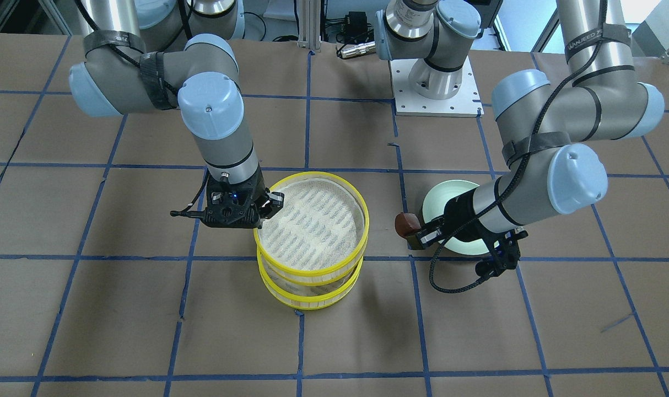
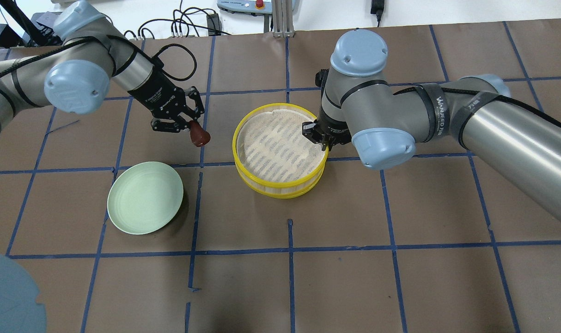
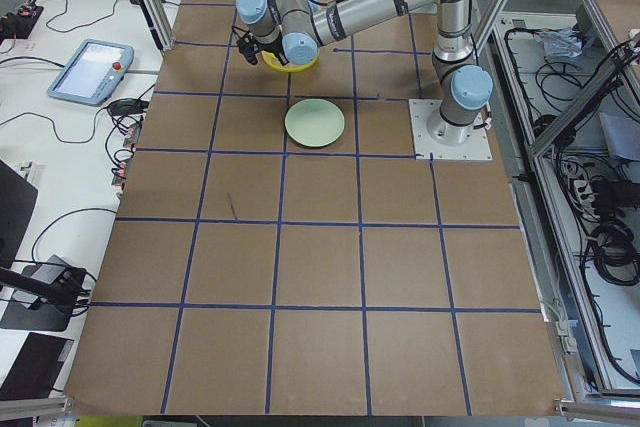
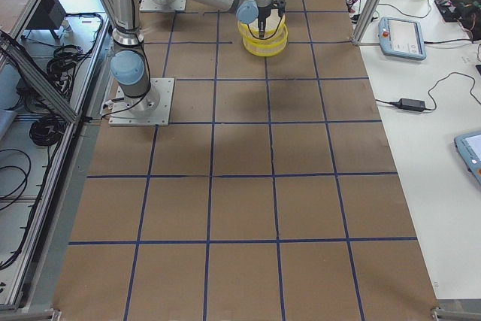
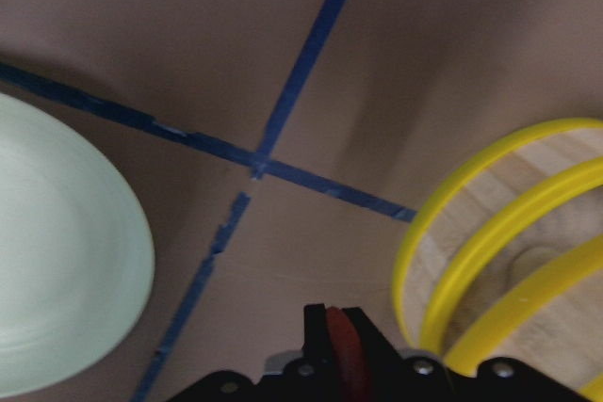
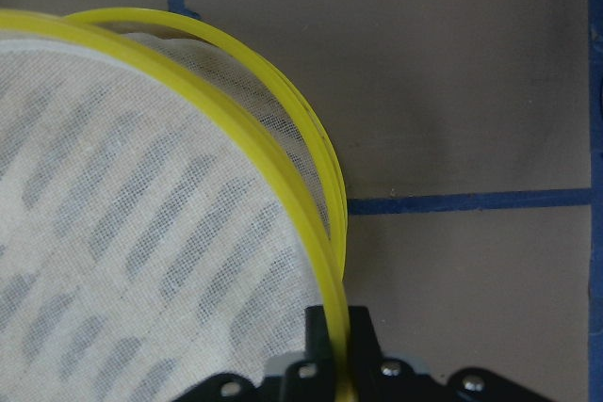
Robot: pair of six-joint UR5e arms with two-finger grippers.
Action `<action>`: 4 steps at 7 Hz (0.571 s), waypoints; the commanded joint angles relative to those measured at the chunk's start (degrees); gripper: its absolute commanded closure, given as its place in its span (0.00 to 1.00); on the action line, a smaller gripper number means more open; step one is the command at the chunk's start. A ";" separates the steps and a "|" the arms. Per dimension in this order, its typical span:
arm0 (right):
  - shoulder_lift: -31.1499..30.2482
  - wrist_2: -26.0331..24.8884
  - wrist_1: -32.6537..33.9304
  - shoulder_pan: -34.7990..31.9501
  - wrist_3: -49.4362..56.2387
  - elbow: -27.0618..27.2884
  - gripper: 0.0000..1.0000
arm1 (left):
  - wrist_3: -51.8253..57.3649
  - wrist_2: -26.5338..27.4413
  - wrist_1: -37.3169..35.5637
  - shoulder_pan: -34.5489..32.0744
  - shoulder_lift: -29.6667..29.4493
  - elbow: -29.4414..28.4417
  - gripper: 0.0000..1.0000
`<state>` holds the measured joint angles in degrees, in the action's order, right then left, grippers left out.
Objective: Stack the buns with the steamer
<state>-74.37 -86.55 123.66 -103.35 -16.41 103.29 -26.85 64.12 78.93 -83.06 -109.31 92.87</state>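
Note:
The steamer is two round tiers with yellow rims, one on the other, mid-table [image 2: 280, 187]. The top tier [image 1: 312, 218] has a white mesh liner, is empty, and sits slightly offset. My right gripper [image 2: 318, 134] is shut on the top tier's rim [image 6: 283, 185], one finger inside and one outside. My left gripper [image 2: 193, 127] is shut on the glossy reddish-brown bun [image 2: 200, 135] and holds it above the table between the plate and the steamer. The bun also shows in the front view [image 1: 406, 225]. The white bun is not in view.
A pale green plate [image 2: 145, 197], empty, lies on the brown paper to the left of the steamer, partly hidden under my left arm in the front view [image 1: 442, 196]. Blue tape lines grid the table. The left arm's base plate [image 1: 436, 88] stands at the back.

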 commanded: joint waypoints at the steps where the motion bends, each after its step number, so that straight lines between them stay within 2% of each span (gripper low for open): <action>1: 0.72 -0.02 0.09 0.34 0.15 -0.37 0.84 | -13.70 -10.38 -0.53 -0.52 -1.07 -1.82 0.83; 3: 0.63 -0.11 0.00 0.26 -0.81 -1.16 0.79 | -19.54 -22.04 -0.53 -2.97 -1.95 -0.51 0.80; 4: 0.54 -0.11 0.00 0.26 -0.90 -1.16 0.77 | -20.07 -25.24 -0.53 -5.08 -2.13 -0.07 0.79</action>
<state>-73.77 -86.65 123.67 -103.09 -16.99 102.25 -45.26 44.06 78.40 -85.96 -111.12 92.18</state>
